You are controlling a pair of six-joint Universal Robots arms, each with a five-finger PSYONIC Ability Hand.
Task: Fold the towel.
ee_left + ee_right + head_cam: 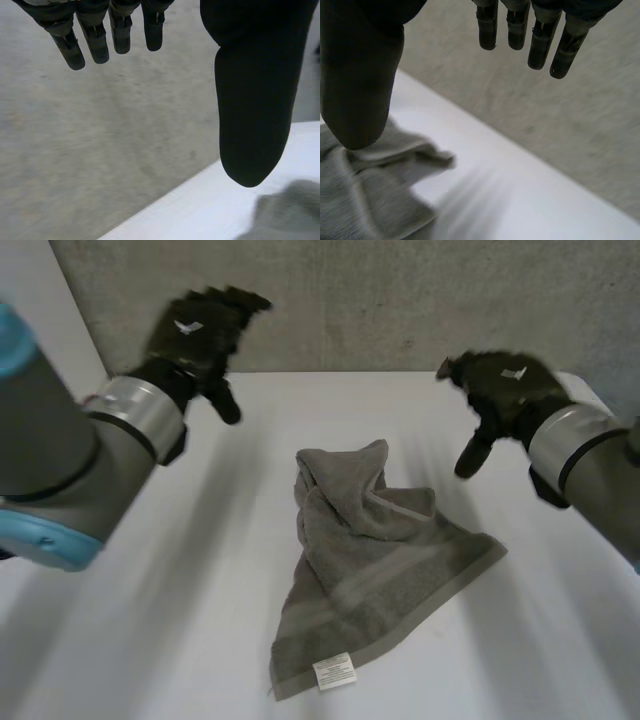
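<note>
Left robot hand, right robot hand: open, empty | we see towel between them, long axis near-to-far | right looks nearer

Quick count from me: one towel, grey, and it's got one white label sewn on. One desk, white. Hands, there's two: left hand and right hand, both black. Arms, also two: left arm and right arm. Two silver bands, one per wrist. One concrete wall behind.
</note>
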